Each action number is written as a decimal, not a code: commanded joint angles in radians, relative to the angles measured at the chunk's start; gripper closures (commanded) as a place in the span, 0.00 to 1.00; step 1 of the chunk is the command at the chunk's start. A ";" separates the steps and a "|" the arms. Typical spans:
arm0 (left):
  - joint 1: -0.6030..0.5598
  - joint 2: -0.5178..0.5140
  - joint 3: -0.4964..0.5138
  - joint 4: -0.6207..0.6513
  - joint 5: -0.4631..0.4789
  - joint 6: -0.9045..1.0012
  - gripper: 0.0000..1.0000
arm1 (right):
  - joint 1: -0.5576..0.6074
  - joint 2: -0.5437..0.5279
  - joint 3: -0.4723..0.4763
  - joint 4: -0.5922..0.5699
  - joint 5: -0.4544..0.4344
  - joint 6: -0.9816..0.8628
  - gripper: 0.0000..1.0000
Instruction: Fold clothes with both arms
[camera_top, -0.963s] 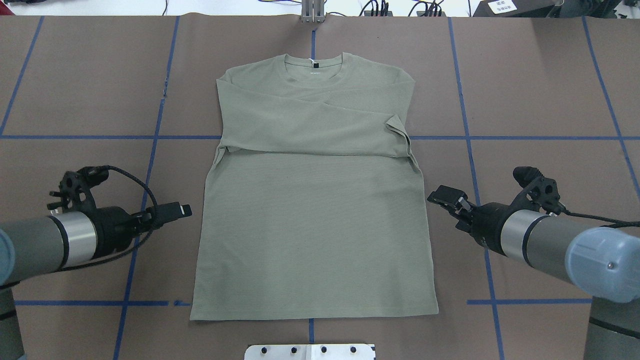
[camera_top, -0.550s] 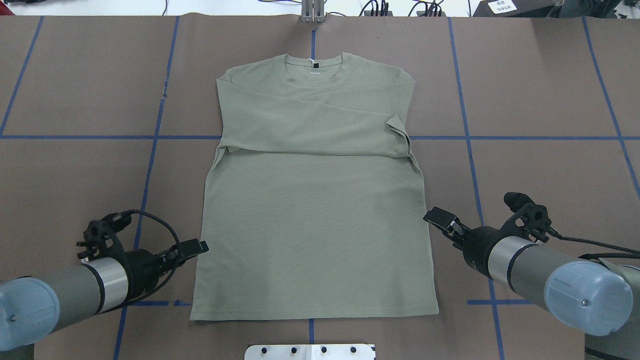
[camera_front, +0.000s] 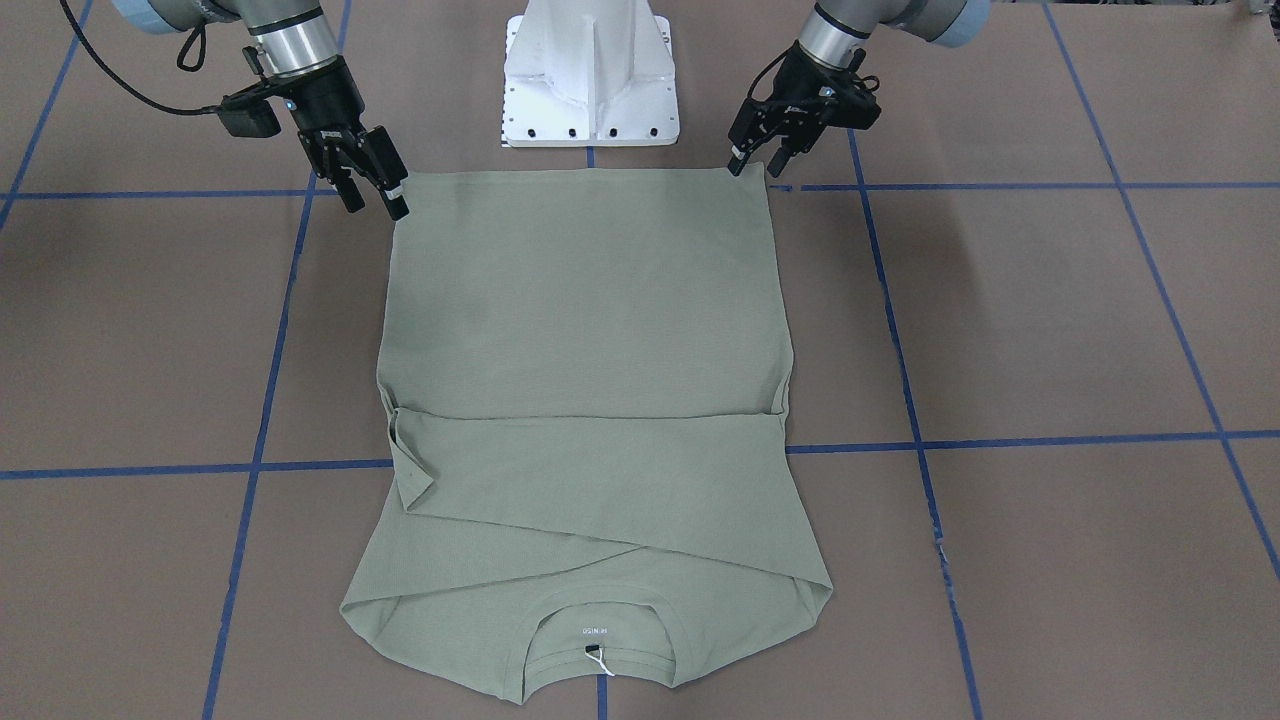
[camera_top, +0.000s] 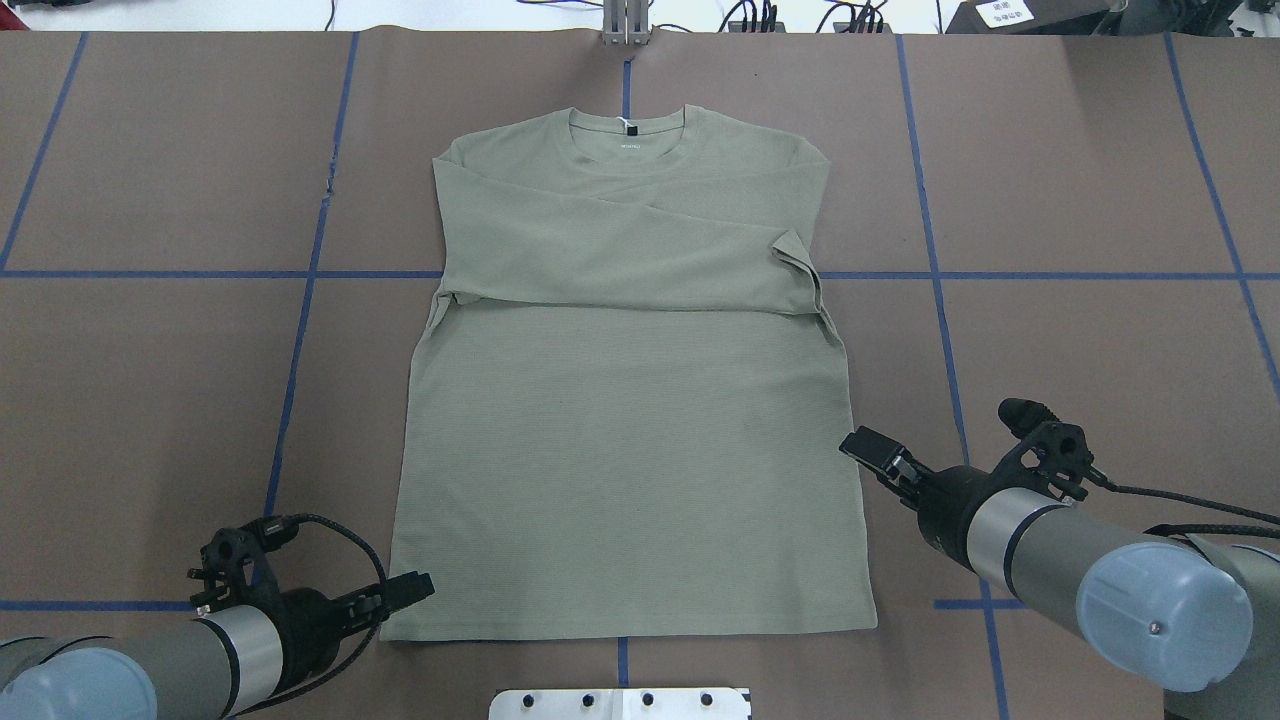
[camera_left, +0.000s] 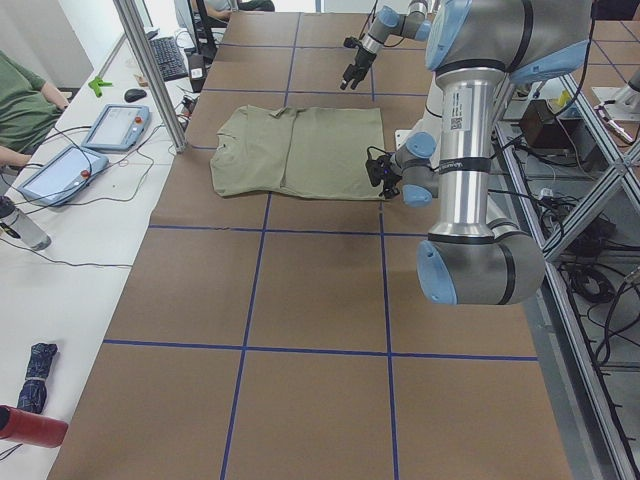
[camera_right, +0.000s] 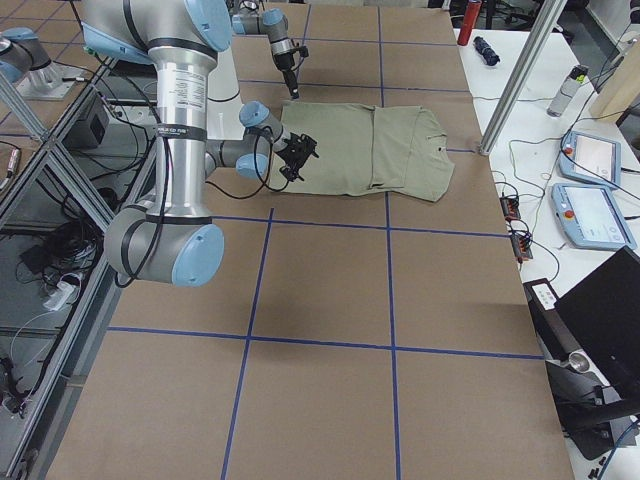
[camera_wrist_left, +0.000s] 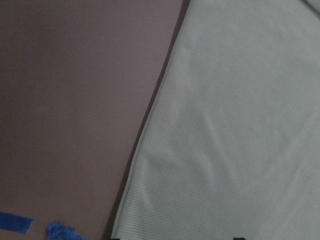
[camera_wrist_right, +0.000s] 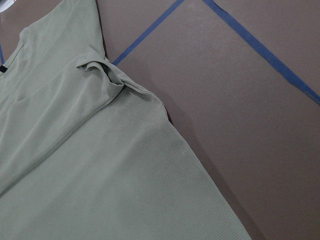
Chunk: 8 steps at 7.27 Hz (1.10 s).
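The sage-green shirt (camera_top: 630, 450) lies flat on the brown table, neck at the far side, both sleeves folded across the chest. It also shows in the front view (camera_front: 590, 320). My left gripper (camera_top: 412, 587) is open and empty, low at the shirt's near-left hem corner; in the front view (camera_front: 753, 165) it stands right at that corner. My right gripper (camera_top: 866, 446) is open and empty, beside the shirt's right edge; it also shows in the front view (camera_front: 375, 200). The left wrist view shows the shirt's edge (camera_wrist_left: 240, 125); the right wrist view shows the folded sleeve cuff (camera_wrist_right: 95, 62).
The white pedestal base (camera_front: 590, 80) stands just behind the hem at the near table edge. Blue tape lines (camera_top: 300, 330) grid the brown table. A side table with tablets (camera_left: 110, 125) and an operator lies beyond the shirt's neck end.
My left arm has drawn back toward the near edge, its gripper going from mid-height of the shirt's left side to the near-left hem corner. My right gripper has moved back a little.
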<state>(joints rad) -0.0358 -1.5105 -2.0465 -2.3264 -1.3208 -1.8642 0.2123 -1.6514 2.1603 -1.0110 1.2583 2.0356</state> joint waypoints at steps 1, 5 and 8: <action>0.028 0.007 0.002 0.007 0.008 0.000 0.20 | -0.008 0.002 -0.001 0.002 -0.011 0.002 0.02; 0.036 0.003 0.022 0.009 0.008 0.002 0.22 | -0.028 0.005 -0.004 0.002 -0.034 0.003 0.01; 0.053 0.000 0.026 0.009 0.009 0.000 0.30 | -0.040 0.005 -0.004 0.002 -0.048 0.003 0.01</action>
<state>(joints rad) 0.0101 -1.5092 -2.0218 -2.3179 -1.3121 -1.8636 0.1774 -1.6460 2.1569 -1.0094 1.2164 2.0386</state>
